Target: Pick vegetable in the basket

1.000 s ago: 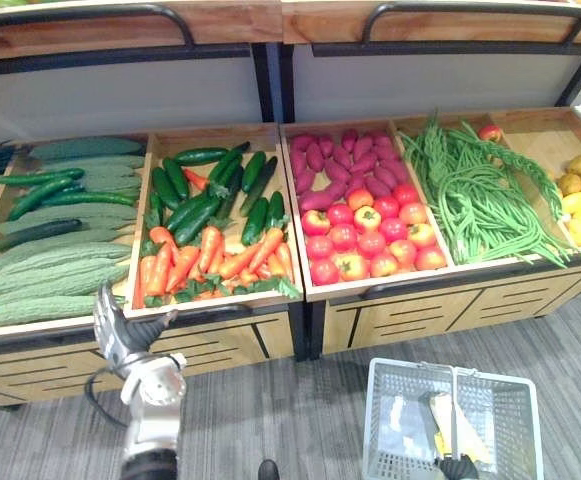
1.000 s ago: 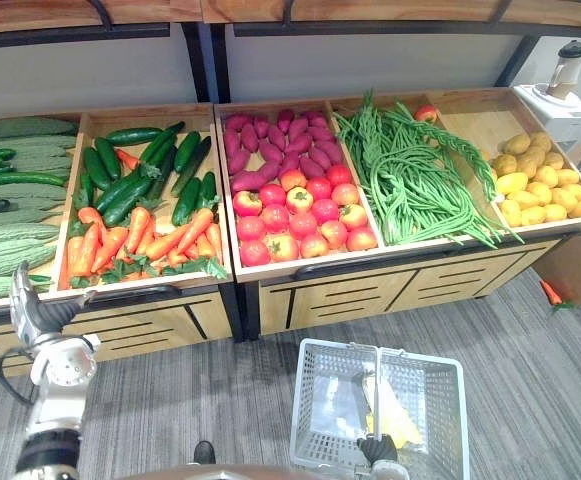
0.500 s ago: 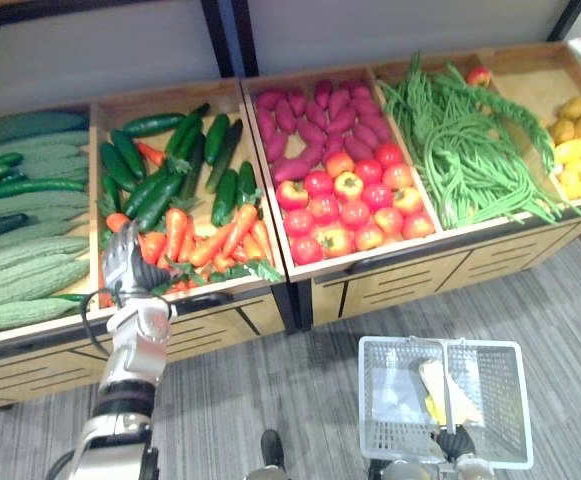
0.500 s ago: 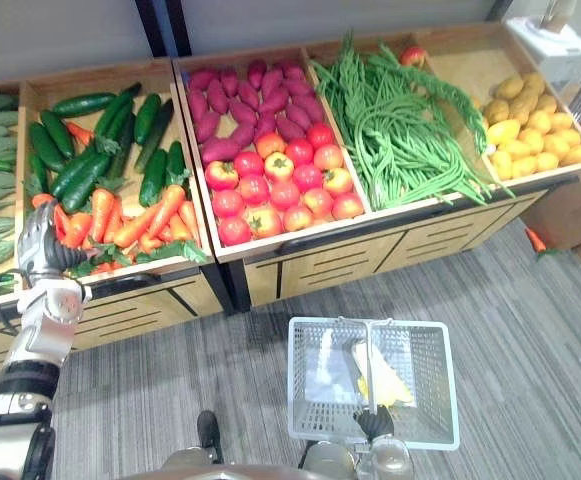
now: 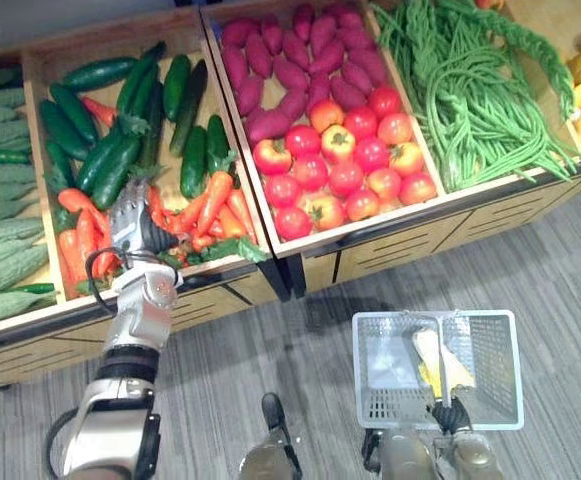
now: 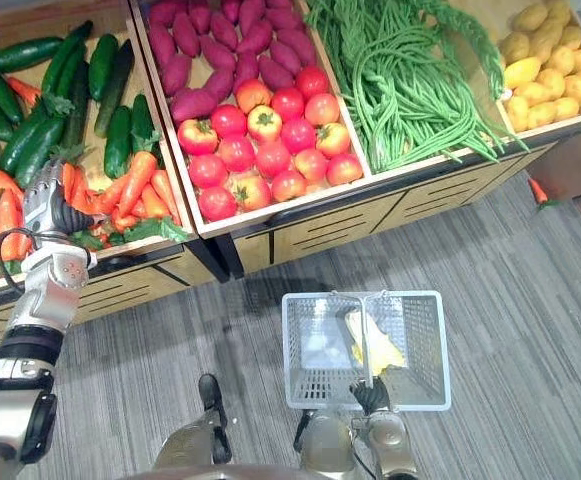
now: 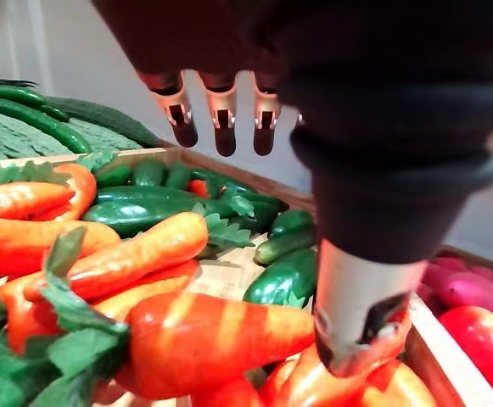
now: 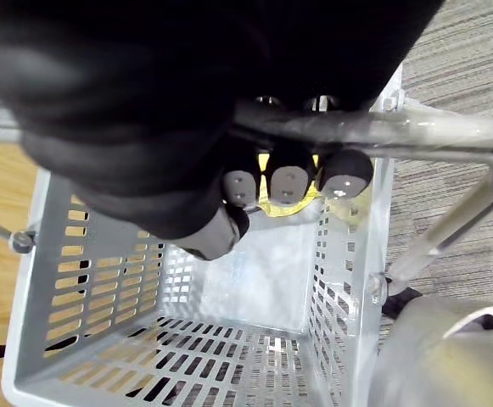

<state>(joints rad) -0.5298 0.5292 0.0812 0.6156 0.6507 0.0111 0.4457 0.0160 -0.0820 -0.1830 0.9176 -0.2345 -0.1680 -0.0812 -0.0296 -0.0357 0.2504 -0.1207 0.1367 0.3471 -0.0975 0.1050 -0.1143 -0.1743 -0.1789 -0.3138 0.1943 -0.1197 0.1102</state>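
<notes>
Reaching past the crate point(image 5: 80, 50) edge, left hand point(image 5: 133, 220) now hovers straight-fingered, empty, over carrots point(image 5: 213, 197) at centre left; right hand point(image 5: 454, 414) clasps the basket point(image 5: 359, 370) handle; tangled leaves point(image 5: 226, 250) could drag neighbours out.

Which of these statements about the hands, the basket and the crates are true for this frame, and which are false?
1. The left hand is over the carrots, fingers straight, holding nothing. True.
2. The right hand is curled round the handle of the basket. True.
3. The basket is empty. False: a yellowish thing lies in it.
4. The tomatoes share a crate with the green beans. False: they share one with the purple sweet potatoes.
</notes>
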